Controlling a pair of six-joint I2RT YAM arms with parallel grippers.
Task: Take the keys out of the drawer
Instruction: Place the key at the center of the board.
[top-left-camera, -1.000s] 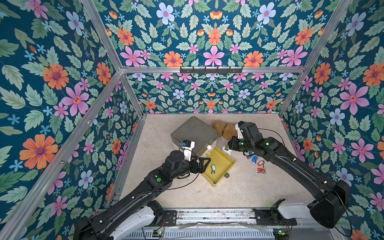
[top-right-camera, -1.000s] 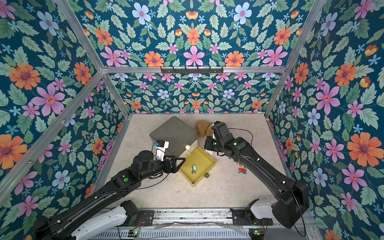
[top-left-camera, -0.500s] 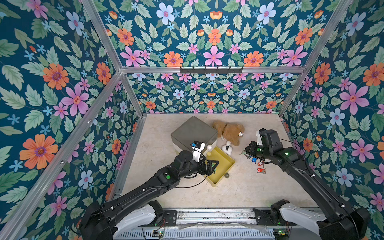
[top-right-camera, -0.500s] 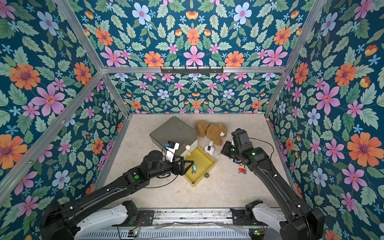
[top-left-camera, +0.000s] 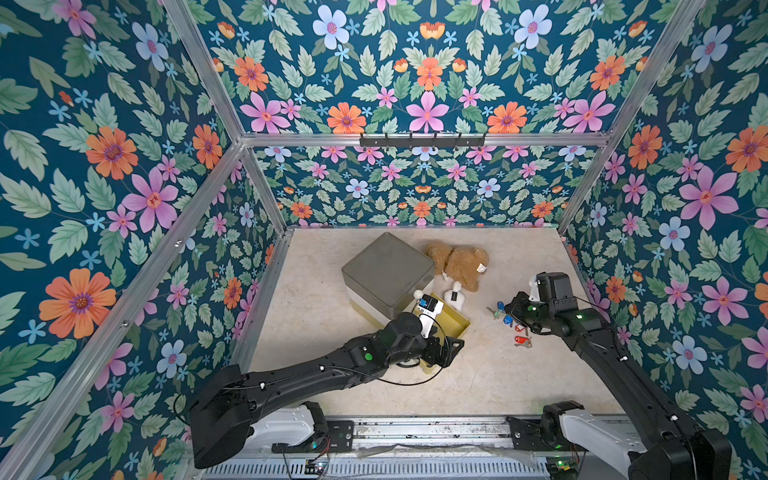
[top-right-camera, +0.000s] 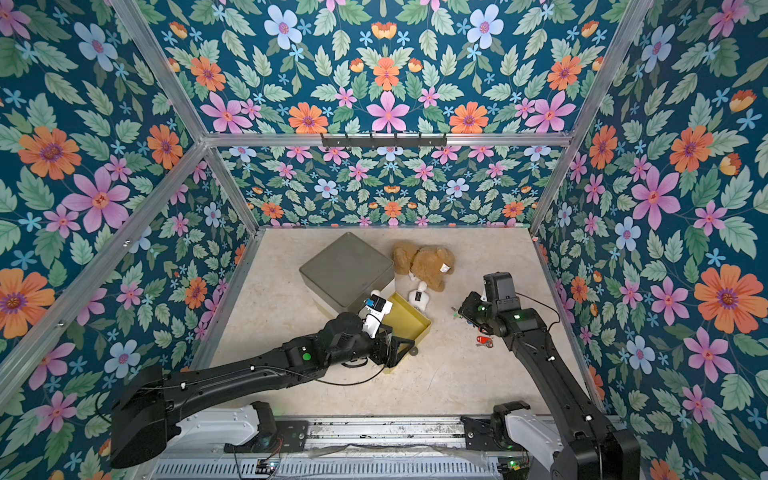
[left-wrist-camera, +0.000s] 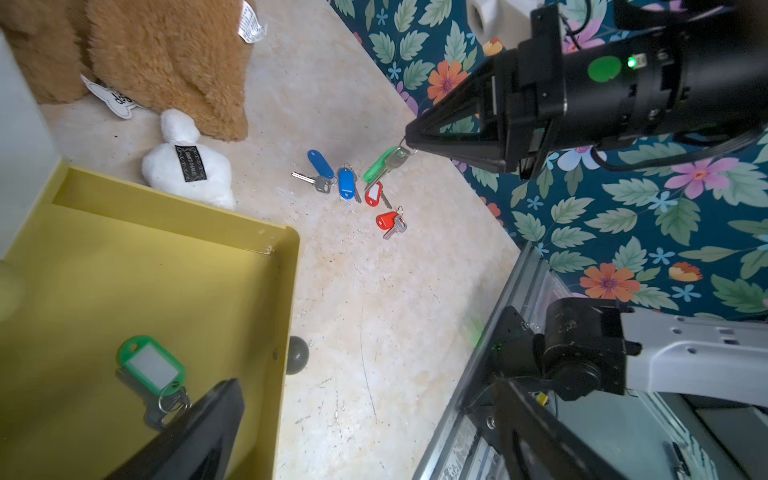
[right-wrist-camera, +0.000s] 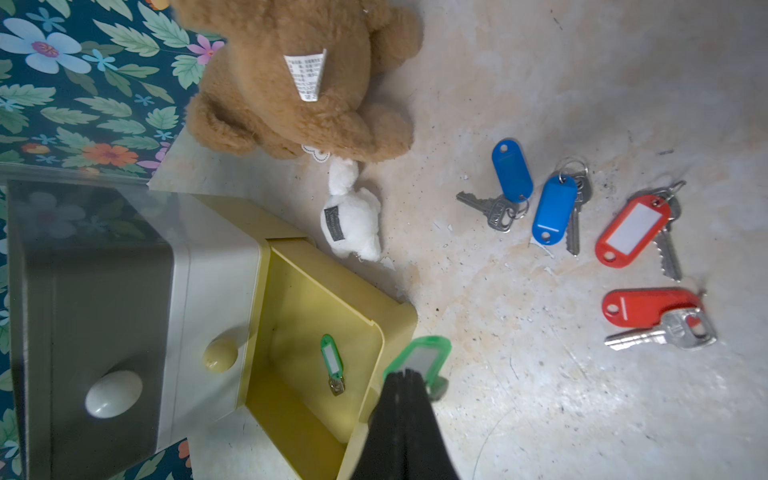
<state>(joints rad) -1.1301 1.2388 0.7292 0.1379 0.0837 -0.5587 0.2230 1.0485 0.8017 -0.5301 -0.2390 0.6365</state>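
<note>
Since the earlier frames, the right arm has swung away from the drawer (left-wrist-camera: 174, 216) and out over the open table (left-wrist-camera: 374, 332). The left arm has advanced over the drawer.

**Claw state.** The right gripper (left-wrist-camera: 409, 143) is pinched together on the ring end of a green-tagged key (left-wrist-camera: 379, 164), which hangs from its tips. The left gripper (top-left-camera: 448, 352) holds nothing. Both of its fingers (left-wrist-camera: 195, 432) show in the left wrist view, and its jaws stand wide apart.

**Task items.** Four keys lie on the table just below and beside the right claw: two blue-tagged keys (right-wrist-camera: 512, 170) (right-wrist-camera: 555, 210) and two red-tagged keys (right-wrist-camera: 631, 228) (right-wrist-camera: 648, 307). One green-tagged key (left-wrist-camera: 151, 365) remains on the drawer floor, directly ahead of the left finger.

**Step in hand: set down the held key.**
1. Lower the right claw until the tag rests on bare table beside the group, not on top of it.
2. Part the jaws fully.
3. Withdraw straight up, so that the ring does not snag on a fingertip.

**Surroundings.**
- A brown teddy bear (right-wrist-camera: 299, 83) and a small white plush (right-wrist-camera: 353, 224) lie beyond the keys on the drawer side of the right claw. Both are clear of the release point.
- The grey cabinet (top-left-camera: 388, 270) stands behind the drawer.
- The yellow drawer walls and a dark knob (left-wrist-camera: 297, 353) flank the left claw. For the last key, descend inside the rim.
</note>
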